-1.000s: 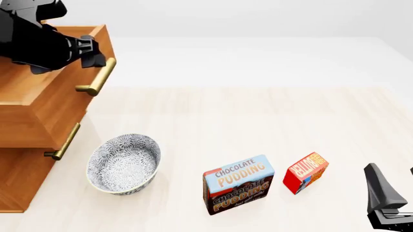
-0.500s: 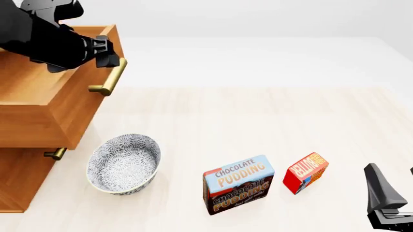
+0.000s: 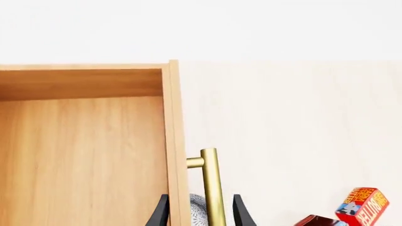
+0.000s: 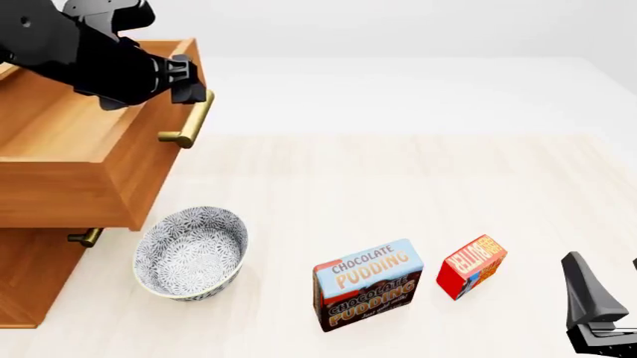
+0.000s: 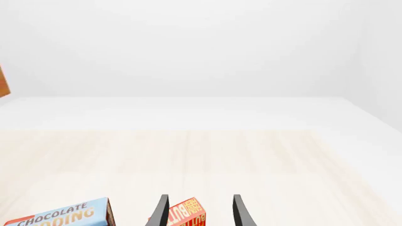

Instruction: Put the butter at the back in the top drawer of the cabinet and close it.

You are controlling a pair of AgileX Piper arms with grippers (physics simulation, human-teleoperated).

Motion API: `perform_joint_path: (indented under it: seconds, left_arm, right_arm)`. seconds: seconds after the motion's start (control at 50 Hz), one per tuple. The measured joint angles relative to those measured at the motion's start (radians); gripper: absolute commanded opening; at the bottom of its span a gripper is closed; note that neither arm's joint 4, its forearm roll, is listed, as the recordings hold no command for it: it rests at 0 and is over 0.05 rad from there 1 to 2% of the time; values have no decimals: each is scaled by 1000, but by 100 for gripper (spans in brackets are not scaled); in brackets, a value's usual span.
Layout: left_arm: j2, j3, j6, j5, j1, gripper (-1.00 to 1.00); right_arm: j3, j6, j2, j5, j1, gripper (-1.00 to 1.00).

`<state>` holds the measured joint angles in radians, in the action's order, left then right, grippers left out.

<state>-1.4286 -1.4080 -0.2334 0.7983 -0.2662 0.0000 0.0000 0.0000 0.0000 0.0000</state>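
Note:
The cabinet [image 4: 30, 283] stands at the left, and its top drawer [image 4: 89, 171] is pulled far out with its inside bare. My left gripper [image 4: 189, 83] is at the drawer's brass handle [image 4: 189, 119]. In the left wrist view the left gripper [image 3: 199, 197] is open. Its fingers straddle the drawer front and the handle [image 3: 210, 183] and do not pinch the bar. The butter [image 4: 472, 266] stands on the table at the front right, also seen as butter [image 5: 186, 213]. My right gripper [image 4: 605, 298] is open and holds nothing, low and to the right of the butter.
A patterned bowl [image 4: 191, 252] sits beside the cabinet, partly under the open drawer's corner. The Chocolate Pudding box [image 4: 368, 283] stands just left of the butter. The second drawer's handle [image 4: 85, 238] peeks out below the top drawer.
The top drawer has slid further out of the cabinet, and my left gripper has moved with its handle. The right arm, butter, pudding box and bowl have not moved.

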Motion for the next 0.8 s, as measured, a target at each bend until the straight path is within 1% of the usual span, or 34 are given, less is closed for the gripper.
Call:
perform_joint_path:
  seconds: [0.14, 0.58, 0.8]
  left_arm:
    - [-15, -14, -6, -2, -20, 100]
    - [-25, -29, -47, 13, -35, 100]
    - [-36, -52, -42, 43, -39, 100]
  right_arm:
    - [0, 0, 0, 0, 0, 100]
    - [0, 0, 0, 0, 0, 100]
    - [0, 0, 0, 0, 0, 100]
